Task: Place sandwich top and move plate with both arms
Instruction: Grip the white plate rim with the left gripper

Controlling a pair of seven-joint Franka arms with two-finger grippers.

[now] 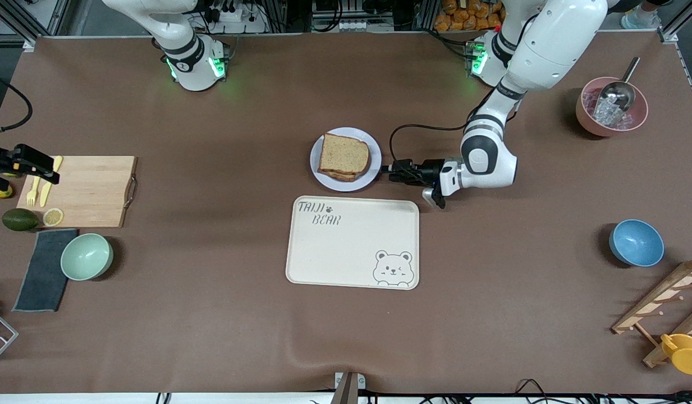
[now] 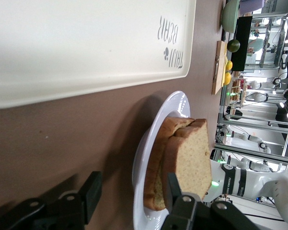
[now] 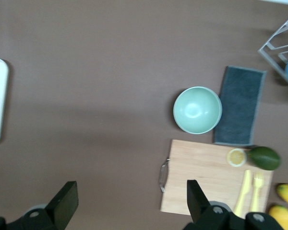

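Middle of the brown table (image 1: 211,314): a small round pale lavender-white plate (image 1: 372,173) sits here, just beside the long edge of the cream rectangular tray with a bear drawing (image 1: 352,242) that lies farther from the front camera.
Sandwich top: the light-brown wholemeal bread slice with darker crust (image 1: 344,153) lies flat on the sandwich stack on the plate (image 2: 149,143), edges roughly in line with the slice below.
Left gripper: the black two-finger left gripper (image 1: 386,170) is low at the plate's rim on the side toward the left arm's end of the table; in the left wrist view its fingers (image 2: 92,191) stand apart either side of the rim, and I cannot tell whether they touch it.
Right gripper: the black right gripper (image 1: 53,178) waits over the corner of the pale wooden cutting board with a metal handle (image 1: 93,191) at the right arm's end of the table, fingers (image 3: 67,201) spread wide, holding nothing.
Beside the board: a mint-green bowl (image 1: 86,256) and a dark grey cloth (image 1: 41,275).
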